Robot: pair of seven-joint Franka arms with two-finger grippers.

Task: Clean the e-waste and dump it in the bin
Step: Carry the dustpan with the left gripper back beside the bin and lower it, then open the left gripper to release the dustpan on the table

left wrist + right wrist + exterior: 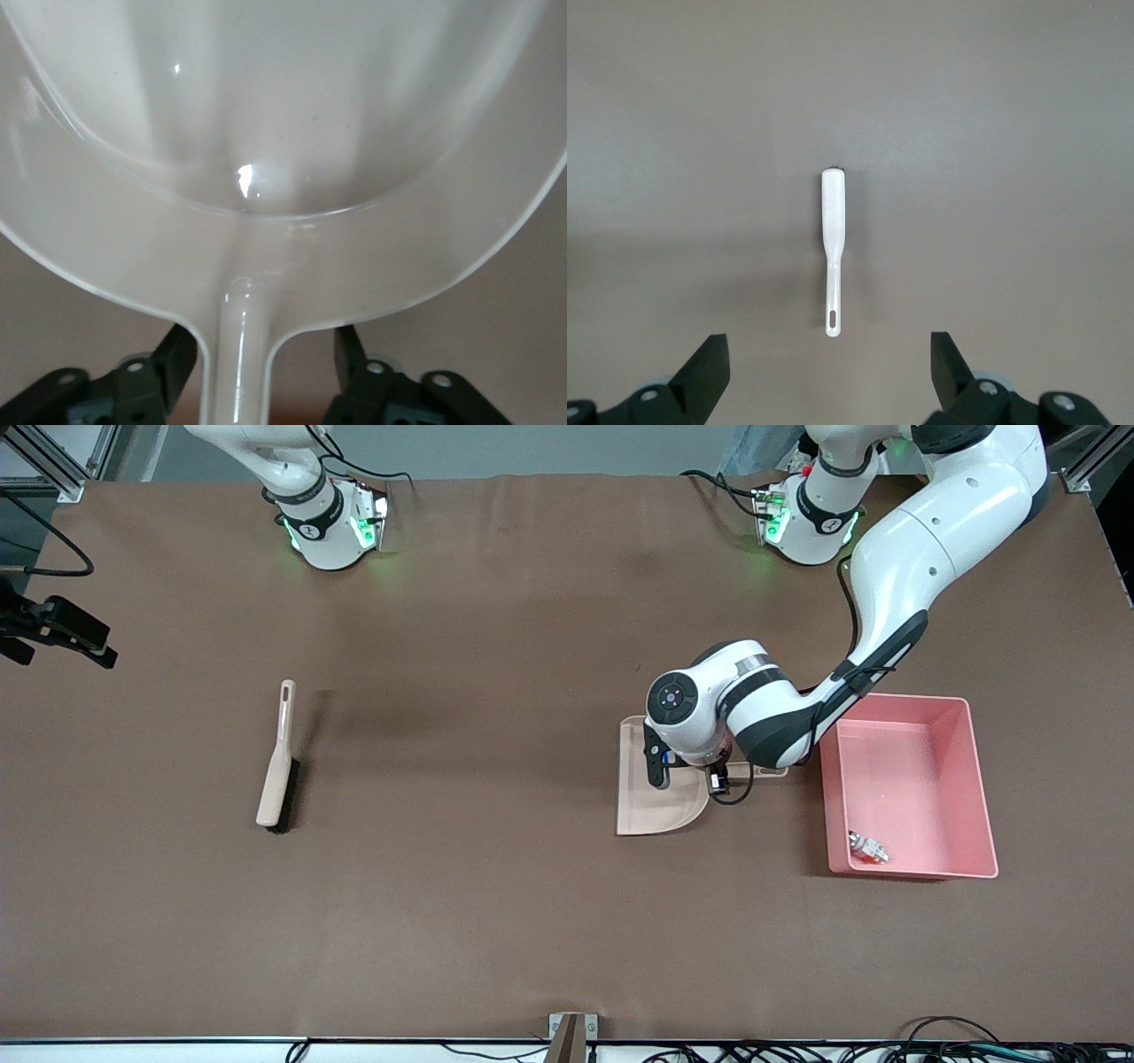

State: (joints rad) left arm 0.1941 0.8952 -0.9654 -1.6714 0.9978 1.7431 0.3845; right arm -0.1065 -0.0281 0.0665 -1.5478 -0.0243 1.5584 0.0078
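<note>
The e-waste (866, 849) lies as a small white-grey cluster inside the pink bin (979, 779), in the corner nearest the front camera; I cannot make out a dark brown block. The beige dustpan (656, 797) lies flat beside the bin, its handle pointing toward it. My left gripper (719, 769) is low over that handle. In the left wrist view the left gripper (263, 372) is open, its fingers either side of the handle (235, 354), and the dustpan's scoop (283, 133) is empty. My right gripper (830, 372) is open and empty, high over the brush (831, 239).
The beige brush (276, 771) with black bristles lies on the brown table toward the right arm's end. My right gripper juts in at that end's edge. The left arm's forearm hangs above the bin's edge farthest from the front camera.
</note>
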